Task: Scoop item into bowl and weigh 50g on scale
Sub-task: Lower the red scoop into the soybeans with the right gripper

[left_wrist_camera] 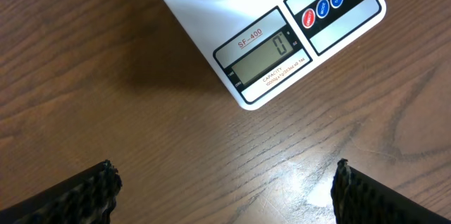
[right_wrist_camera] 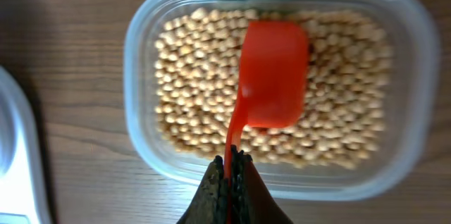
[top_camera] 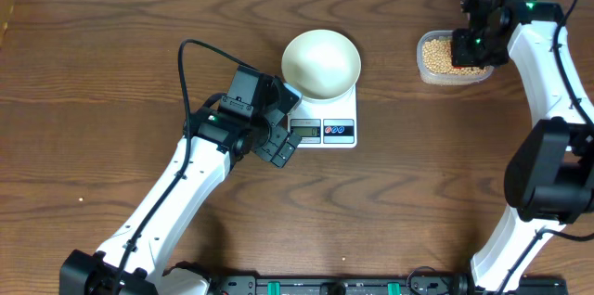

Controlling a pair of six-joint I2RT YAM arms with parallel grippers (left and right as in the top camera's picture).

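Scooping side: right gripper [right_wrist_camera: 229, 168] pinches red scoop [right_wrist_camera: 275, 72] handle, cup over beans [right_wrist_camera: 190, 83] in clear tub [right_wrist_camera: 141, 48], upper right.
Left gripper [left_wrist_camera: 225, 189]: fingers spread, lower left of scale [top_camera: 336, 109].
Scale: centre, reads 0.
Bowl [top_camera: 321, 61]: on scale.

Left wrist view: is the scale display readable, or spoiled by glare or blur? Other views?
Left wrist: scale display sharp, reads 0, mild sheen on the table. Right wrist: beans and red scoop slightly soft. Overhead: even light, bowl interior nearly washed out.
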